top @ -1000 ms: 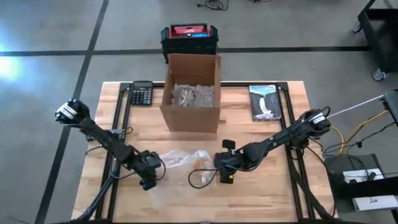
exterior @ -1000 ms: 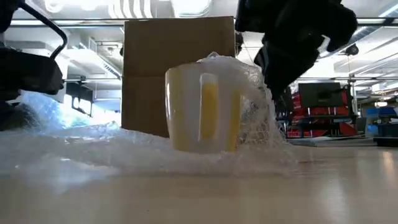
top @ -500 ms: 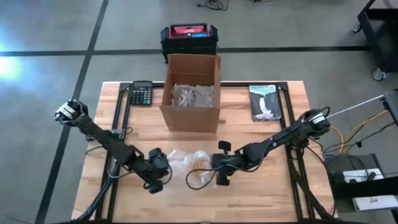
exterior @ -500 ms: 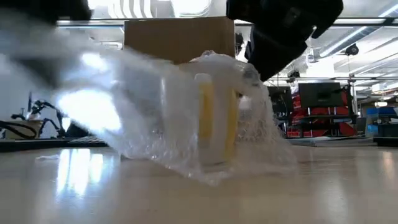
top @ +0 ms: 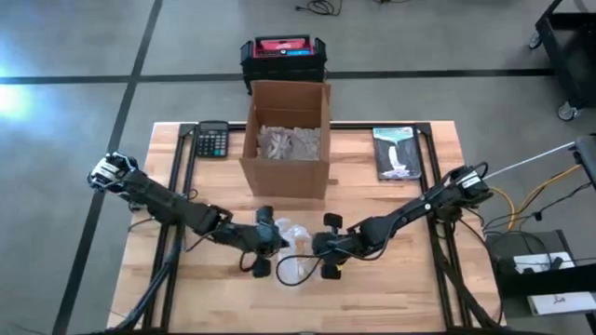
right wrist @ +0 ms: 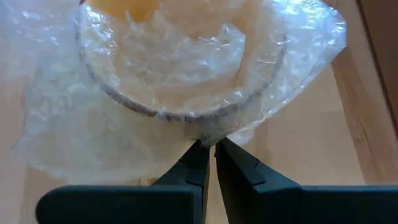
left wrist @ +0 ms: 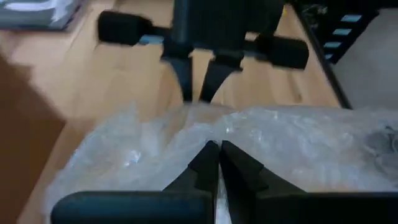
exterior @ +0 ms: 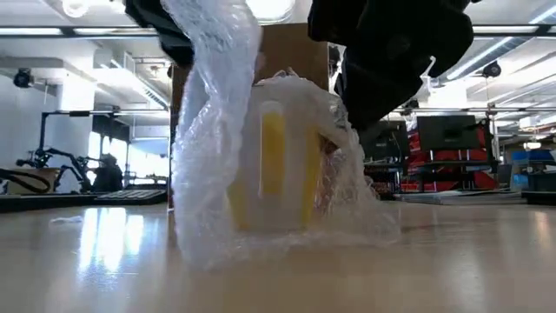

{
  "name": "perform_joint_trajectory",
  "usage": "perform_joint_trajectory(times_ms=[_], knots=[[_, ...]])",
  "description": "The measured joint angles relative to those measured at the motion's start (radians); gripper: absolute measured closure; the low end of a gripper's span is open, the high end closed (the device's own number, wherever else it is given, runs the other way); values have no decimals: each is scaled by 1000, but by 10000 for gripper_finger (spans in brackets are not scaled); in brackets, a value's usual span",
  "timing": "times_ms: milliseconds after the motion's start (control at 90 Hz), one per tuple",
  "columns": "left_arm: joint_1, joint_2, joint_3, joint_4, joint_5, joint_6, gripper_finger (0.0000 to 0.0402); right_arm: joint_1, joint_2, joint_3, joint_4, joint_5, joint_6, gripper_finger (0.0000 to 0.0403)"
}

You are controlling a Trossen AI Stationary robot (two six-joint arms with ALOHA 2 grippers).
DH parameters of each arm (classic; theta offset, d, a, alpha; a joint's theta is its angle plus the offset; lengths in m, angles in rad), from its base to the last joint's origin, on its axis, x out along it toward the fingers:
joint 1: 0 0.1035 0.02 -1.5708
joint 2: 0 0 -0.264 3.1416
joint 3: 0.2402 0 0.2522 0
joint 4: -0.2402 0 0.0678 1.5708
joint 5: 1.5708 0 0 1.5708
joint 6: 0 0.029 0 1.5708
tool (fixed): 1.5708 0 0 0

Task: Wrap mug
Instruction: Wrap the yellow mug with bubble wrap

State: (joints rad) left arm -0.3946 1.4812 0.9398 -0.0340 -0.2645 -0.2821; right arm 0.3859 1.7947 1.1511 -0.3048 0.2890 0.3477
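A pale yellow mug [exterior: 280, 165] stands upright on the table near its front edge, on and partly inside a sheet of clear bubble wrap [exterior: 213, 130]. In the right wrist view its rim [right wrist: 149, 111] shows through the wrap. My left gripper [top: 268, 244] is just left of the mug and shut on the wrap [left wrist: 267, 140]. My right gripper [top: 323, 253] is just right of the mug and shut on the wrap there [right wrist: 186, 74]. The two grippers face each other across the mug. My left gripper pinches the bubble wrap's left part [left wrist: 214, 134] between its two fingers, coming level from the table's left. That part is lifted off the table and hangs as a slack curtain [exterior: 204, 174] against the mug's left side, its lower end on the table. My right gripper pinches the wrap just outside the mug's rim [right wrist: 208, 134] on the mug's right side, coming from the table's right and slanting down. The wrap there is bunched against the mug wall, and its loose lower part [exterior: 365, 217] lies on the table.
An open cardboard box [top: 287, 140] with padding inside stands behind the mug at the table's middle. A calculator [top: 212, 140] lies at the far left and a booklet [top: 395, 152] at the far right. A black and red case [top: 284, 54] sits beyond the far edge.
My left gripper has gone toward the table's right edge, up to the mug, carrying the wrap's left part. That part lay flat on the table and now stands lifted against the mug's left side. My right gripper has shifted slightly left with the wrap's right part.
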Motion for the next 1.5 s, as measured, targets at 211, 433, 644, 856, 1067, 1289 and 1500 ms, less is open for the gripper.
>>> perform_joint_trajectory(times_ms=[211,433,644,856,1067,1289,1500], knots=[[44,146,0,107,54,24,402,2,-17,56,-123,-3,-7,389],[53,203,3,134,52,15,401,5,-60,213,-265,-3,-83,389],[53,188,0,134,48,15,401,2,-16,206,-85,-2,-176,389],[53,181,-2,139,50,16,401,0,75,202,-73,5,-153,389],[53,117,48,22,49,11,398,0,89,201,-72,0,-141,389],[51,31,119,-181,49,15,379,0,90,199,-79,-5,-140,389],[50,-42,127,-365,47,-10,320,0,90,201,-80,-4,-141,389]])
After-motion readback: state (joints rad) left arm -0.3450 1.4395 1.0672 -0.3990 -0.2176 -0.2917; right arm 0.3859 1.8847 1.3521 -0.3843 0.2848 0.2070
